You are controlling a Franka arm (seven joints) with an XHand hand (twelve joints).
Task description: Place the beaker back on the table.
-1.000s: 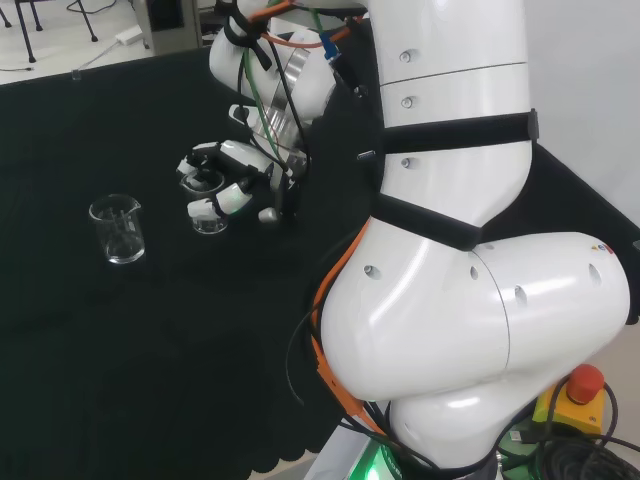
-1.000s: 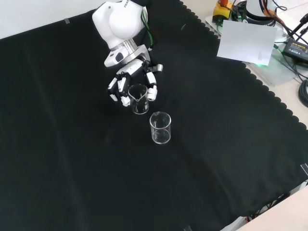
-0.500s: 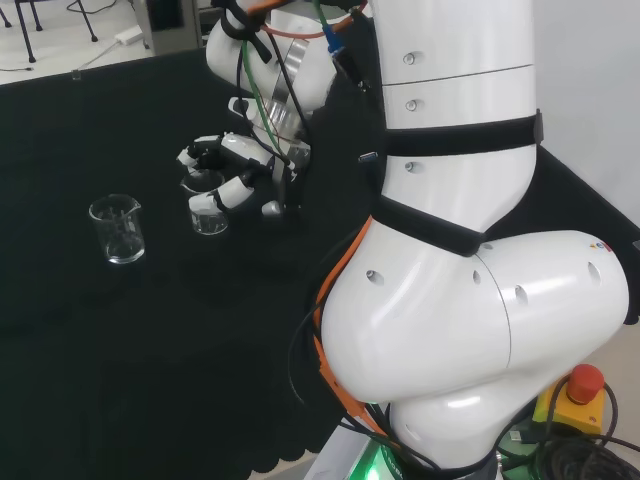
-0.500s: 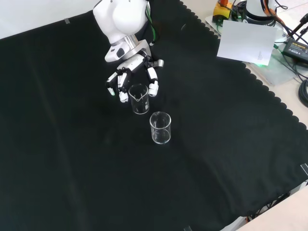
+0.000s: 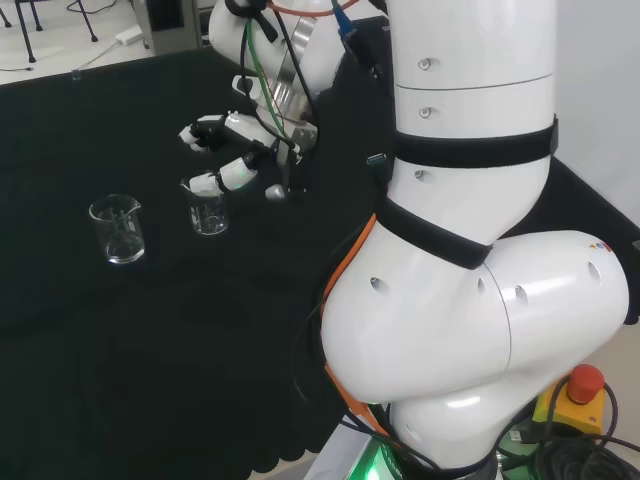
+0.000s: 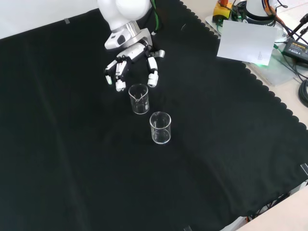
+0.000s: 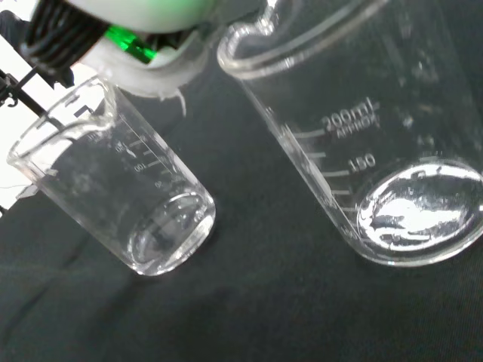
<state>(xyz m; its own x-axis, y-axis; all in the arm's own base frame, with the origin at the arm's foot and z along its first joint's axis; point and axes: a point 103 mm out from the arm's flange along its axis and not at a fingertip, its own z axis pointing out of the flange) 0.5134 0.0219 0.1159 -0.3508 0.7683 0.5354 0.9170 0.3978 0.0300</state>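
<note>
Hovering in the upper left of the front view, the hand [image 6: 131, 61] has its black and white fingers spread and only slightly bent, holding nothing. Its fingertips [image 6: 152, 81] hang just above and behind the beaker [image 6: 139, 98], with a gap of black cloth between them. In the head view the hand [image 5: 232, 152] sits in the upper left of the frame, its fingers reaching out over the beaker [image 5: 206, 209] without closing on it.

The beaker stands upright on the black cloth [image 6: 72, 159], near the middle of the front view. It is clear glass, cylindrical, with a pouring lip and printed graduation marks, and it looks empty. A second beaker [image 6: 160, 128] of the same clear glass stands just below and to the right of it in the front view, close but apart; in the head view this second beaker [image 5: 117, 229] is at the left.

The wrist view shows both close up: the beaker [image 7: 362, 128] large at the right, the second beaker [image 7: 121, 196] at the left, both with thick round bases on the matte woven cloth.

The arm's big white links [image 5: 460, 260] fill the right side of the head view.
</note>
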